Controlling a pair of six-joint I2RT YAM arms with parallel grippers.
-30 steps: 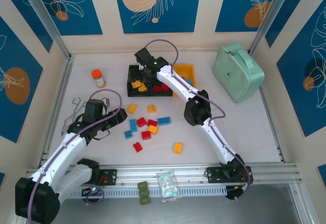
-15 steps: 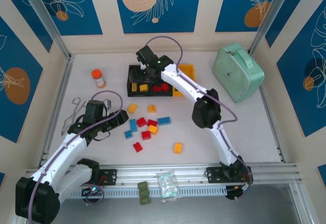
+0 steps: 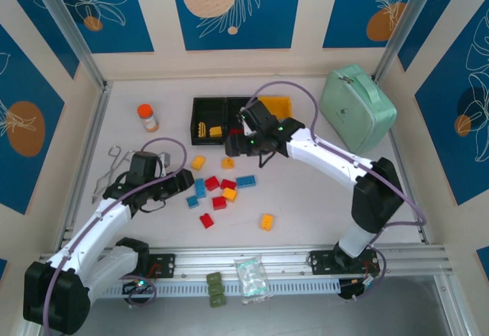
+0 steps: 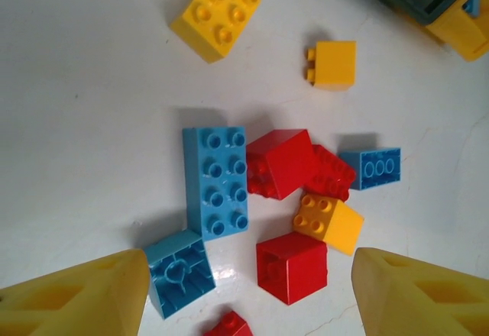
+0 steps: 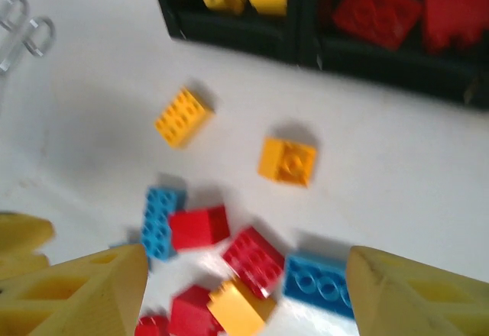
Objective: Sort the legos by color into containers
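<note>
The left gripper (image 4: 250, 263) hangs with its jaws apart and empty over the loose legos (image 3: 221, 191), and the right gripper (image 5: 244, 260) likewise. A few yellows and reds sit in the containers (image 3: 195, 114); about ten await sorting on the table (image 3: 306, 214).

Bright, even overhead light on the white bench (image 3: 306, 208). In the left wrist view the bricks (image 4: 216, 179) are sharp, with soft shadows toward eleven o'clock; the right wrist view is motion-blurred throughout.
</note>
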